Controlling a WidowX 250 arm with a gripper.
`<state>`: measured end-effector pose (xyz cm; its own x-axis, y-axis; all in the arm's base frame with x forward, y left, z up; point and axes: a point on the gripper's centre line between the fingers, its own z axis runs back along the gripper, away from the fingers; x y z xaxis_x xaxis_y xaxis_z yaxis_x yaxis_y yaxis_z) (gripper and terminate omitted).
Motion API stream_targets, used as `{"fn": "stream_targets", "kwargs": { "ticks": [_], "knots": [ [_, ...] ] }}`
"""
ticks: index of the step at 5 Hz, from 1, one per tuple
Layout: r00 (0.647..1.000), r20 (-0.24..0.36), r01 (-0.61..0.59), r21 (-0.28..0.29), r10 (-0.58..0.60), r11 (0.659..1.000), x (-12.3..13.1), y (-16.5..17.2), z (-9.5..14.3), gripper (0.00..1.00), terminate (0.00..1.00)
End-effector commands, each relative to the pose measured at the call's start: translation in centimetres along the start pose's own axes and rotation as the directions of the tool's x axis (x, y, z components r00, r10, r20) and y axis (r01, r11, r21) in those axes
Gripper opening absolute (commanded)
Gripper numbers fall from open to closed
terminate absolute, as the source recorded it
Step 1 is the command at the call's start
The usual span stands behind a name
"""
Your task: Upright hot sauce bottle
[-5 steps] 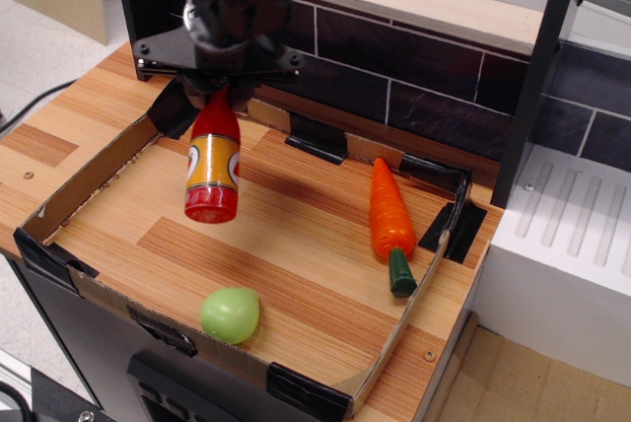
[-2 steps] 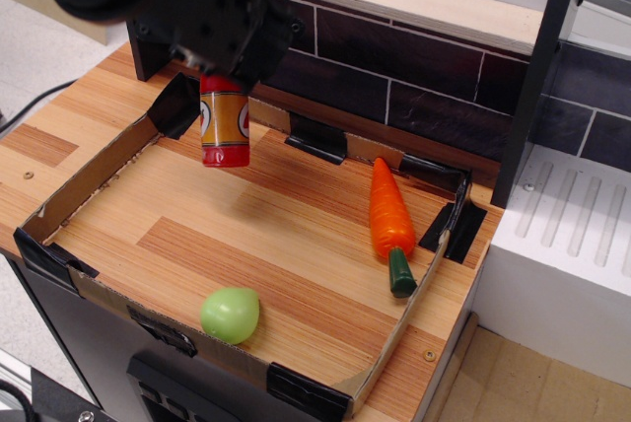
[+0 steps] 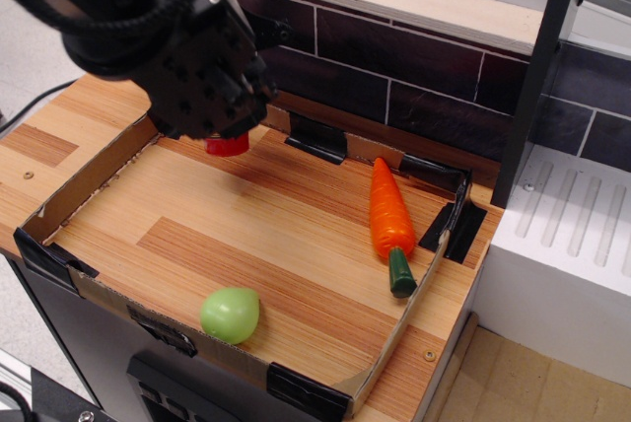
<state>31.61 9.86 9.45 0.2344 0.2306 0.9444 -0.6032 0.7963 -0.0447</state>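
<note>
Only the red base of the hot sauce bottle [image 3: 227,145] shows, poking out under the black gripper [image 3: 202,87] at the back left of the tray. The rest of the bottle, its label and its neck are hidden behind the gripper body. The bottle hangs base-down close to the tray floor; I cannot tell whether it touches the wood. The fingers are hidden by the gripper housing, which stays closed over the bottle's upper part.
A shallow cardboard tray [image 3: 59,200] lies on the wooden counter. An orange carrot [image 3: 387,210] with a green stem lies at the right. A green round fruit [image 3: 230,315] sits at the front edge. A dark brick wall [image 3: 414,67] stands behind.
The gripper has swung from over the bottle to in front of it, moving the bottle toward the back left; the label is now hidden.
</note>
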Motion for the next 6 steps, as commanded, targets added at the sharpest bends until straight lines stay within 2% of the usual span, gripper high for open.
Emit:
{"fn": "stream_targets", "kwargs": {
  "ticks": [1,2,3,4,5,6],
  "knots": [
    [0.974,0.223,-0.034,-0.01,0.036,0.999,0.9,0.6,1.1,0.0,0.0],
    [0.955,0.293,-0.044,-0.028,0.051,0.999,0.2,0.6,1.1,0.0,0.0],
    [0.958,0.281,-0.043,-0.041,0.053,0.998,-0.3,0.4,1.0,0.0,0.0],
    [0.98,0.182,-0.075,-0.05,0.083,0.996,-0.2,0.5,1.2,1.0,0.0],
    [0.992,0.108,-0.058,-0.064,0.065,0.996,-0.1,0.7,1.5,1.0,0.0],
    [0.992,0.071,-0.099,-0.077,0.104,0.992,1.2,1.0,2.1,1.0,0.0]
  ]
}}
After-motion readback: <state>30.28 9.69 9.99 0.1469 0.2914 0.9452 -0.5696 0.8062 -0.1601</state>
